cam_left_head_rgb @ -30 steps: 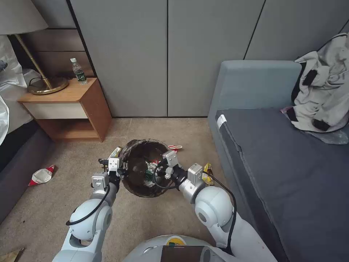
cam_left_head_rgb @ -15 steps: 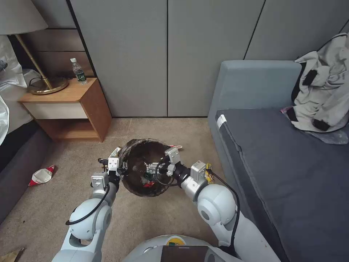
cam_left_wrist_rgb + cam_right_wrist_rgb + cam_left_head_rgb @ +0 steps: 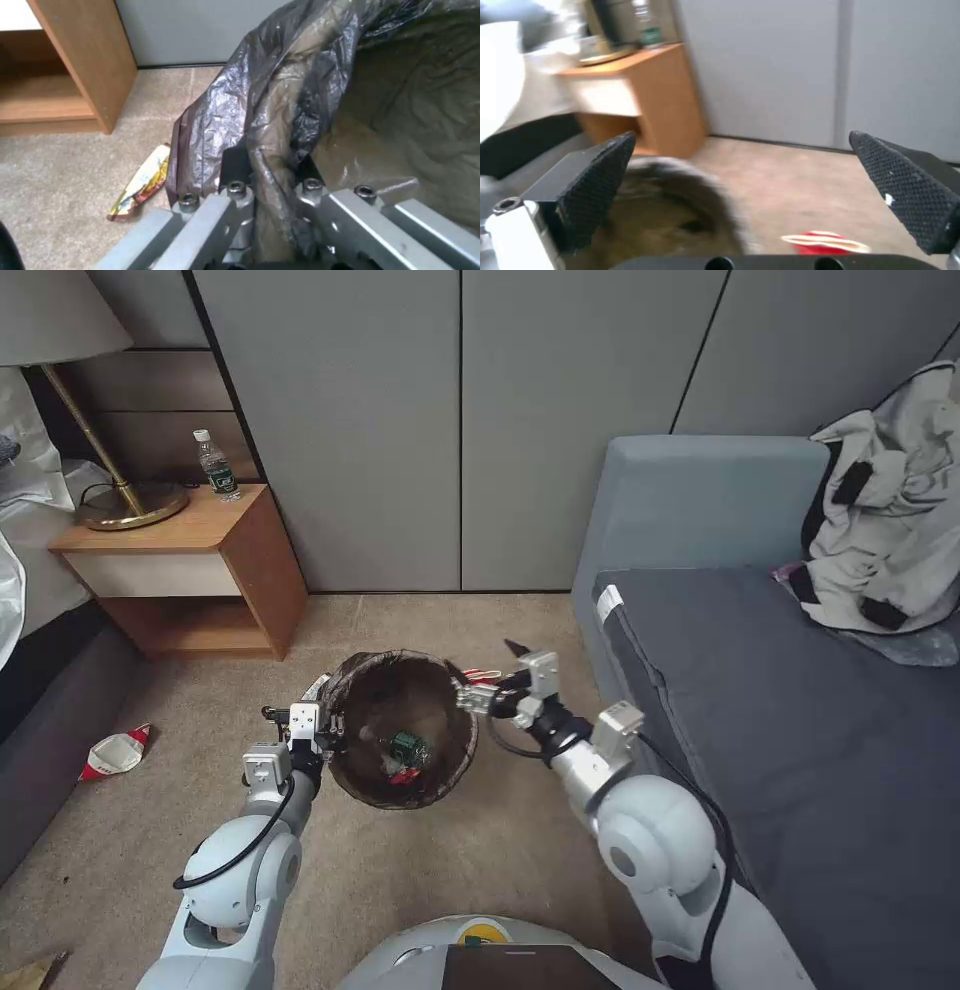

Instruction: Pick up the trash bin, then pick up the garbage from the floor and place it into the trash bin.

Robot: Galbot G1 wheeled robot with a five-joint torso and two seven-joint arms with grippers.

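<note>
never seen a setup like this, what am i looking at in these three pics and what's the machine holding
It is a two-armed robot on wheels, photographed by its own cameras. The wide picture comes from its head, looking down at a carpeted floor between a wooden nightstand and a grey sofa. The other two come from cameras on its wrists.

The left gripper is clamped on the rim of the trash bin, a small bucket lined with a dark bag; its wrist picture shows the jaws pinching that crinkly bag. Some litter, including a green-labelled bottle, already lies inside.

The right gripper hangs just beside the bin with its jaws wide apart and nothing between them.

On the floor lie a crushed red-and-white cup, a red-and-white scrap and a yellow wrapper.
</note>
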